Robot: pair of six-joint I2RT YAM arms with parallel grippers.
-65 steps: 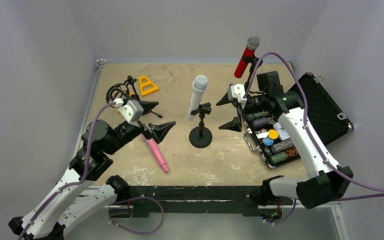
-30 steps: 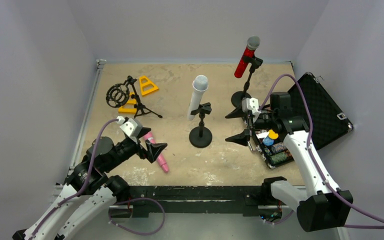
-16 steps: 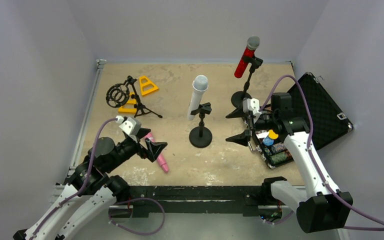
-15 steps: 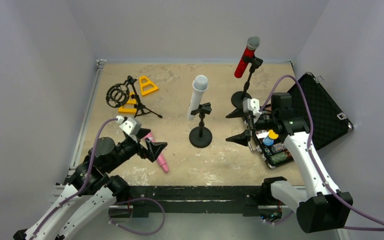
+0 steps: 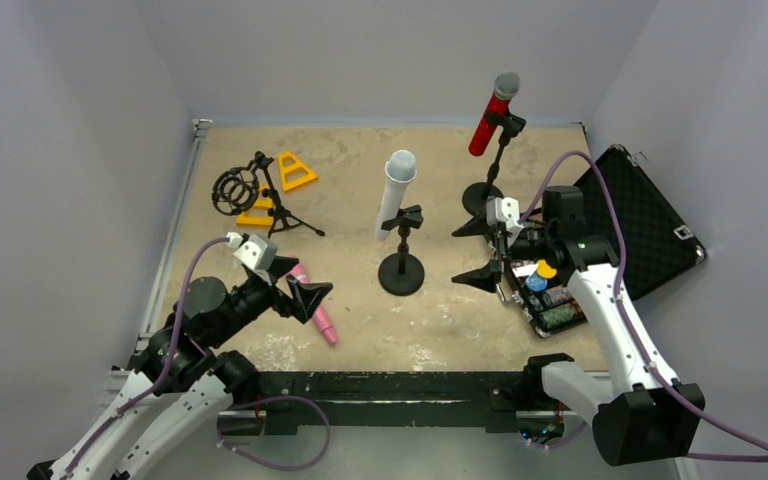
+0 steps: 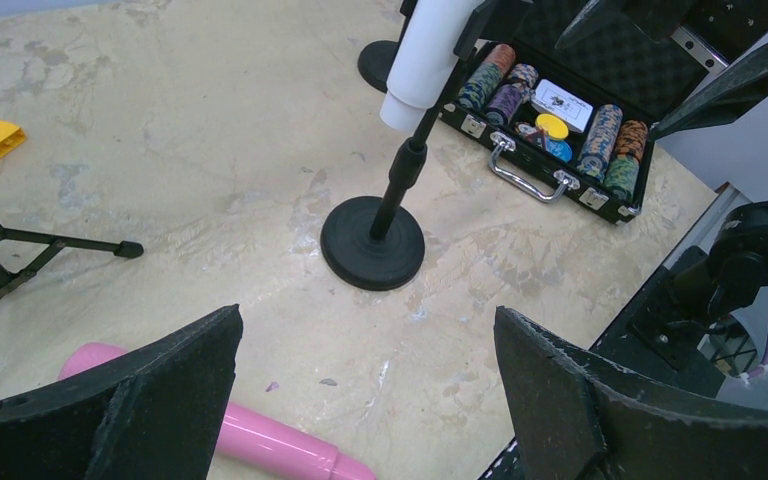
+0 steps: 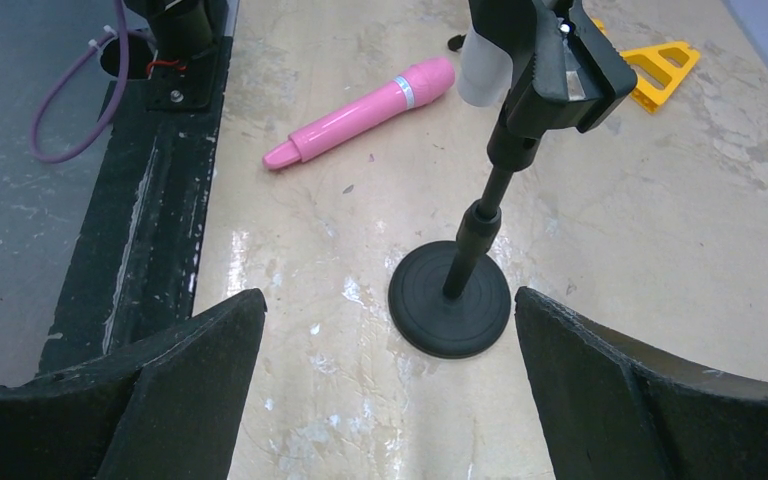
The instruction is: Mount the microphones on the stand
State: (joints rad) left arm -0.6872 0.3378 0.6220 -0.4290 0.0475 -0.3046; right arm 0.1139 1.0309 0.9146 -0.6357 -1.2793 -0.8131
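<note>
Though entered as one lot, counted as three microphones, each a handheld stick type. Item one: red microphone (image 5: 488,122), glittery body, silver mesh head, clipped head-up and tilted in tall stand (image 5: 483,196) at back right of table (image 5: 360,150). Item two: white microphone (image 5: 394,200), smooth white barrel, grey mesh head, clipped head-up and leaning in short stand (image 5: 401,272) at table centre. Item three: pink microphone (image 5: 314,308), plain glossy pink with a pale band near the thicker end, lying flat on the tabletop at near left, in no clip. Stands, three: two with round black bases as above, plus one tripod stand (image 5: 272,205) with a ring-shaped mount, far left. Sundry: two yellow triangular frames (image 5: 296,171) beside the tripod; one black case (image 5: 640,225) lying open at right, poker chips (image 5: 558,295) in rows inside. Grippers, two: left gripper (image 5: 298,283) with jaws spread wide, hovering well above the thicker end of the pink one, gripping nothing; right gripper (image 5: 472,252) likewise spread and empty, between centre stand and case.
</note>
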